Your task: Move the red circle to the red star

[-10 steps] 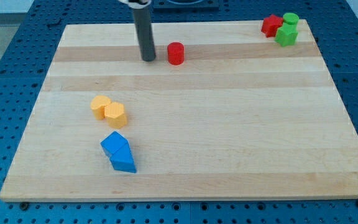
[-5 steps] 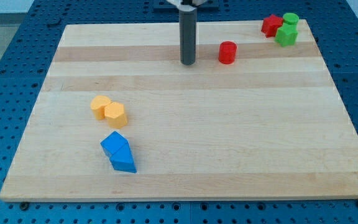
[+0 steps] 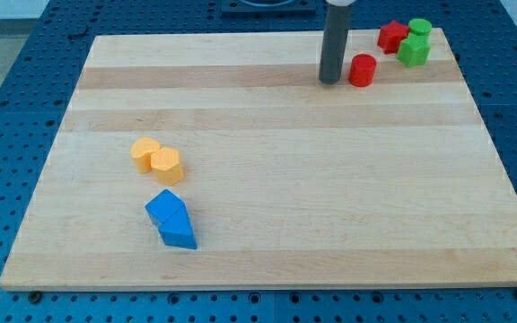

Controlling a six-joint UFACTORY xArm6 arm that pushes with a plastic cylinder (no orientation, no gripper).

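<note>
Item: my tip (image 3: 330, 81), the lower end of a straight dark rod that enters from the view's top. It is a plain rod end with nothing to spread, press together or pinch.

Item: red circle (image 3: 362, 70), a short upright cylinder, just to the view's right of my tip; whether the two touch cannot be told. Being round, it shows no facing direction; its axis stands vertical on the board.

Item: red star (image 3: 391, 37), further to the view's right of my tip and toward the view's top, near the board's top right corner. A strip of bare wood lies between it and the red circle.

Item: two green blocks. One green cylinder (image 3: 420, 28) sits at the star's right, toward the view's top; a second green block (image 3: 413, 50), shape unclear, sits just below it, close against the star's right side.

Item: two orange blocks (image 3: 157, 160), touching each other, well apart from my tip, toward the view's lower left.

Item: two blue blocks (image 3: 171, 220), pressed together, below the orange pair, farthest from my tip.

Item: wooden board (image 3: 276, 179), carrying everything.
</note>
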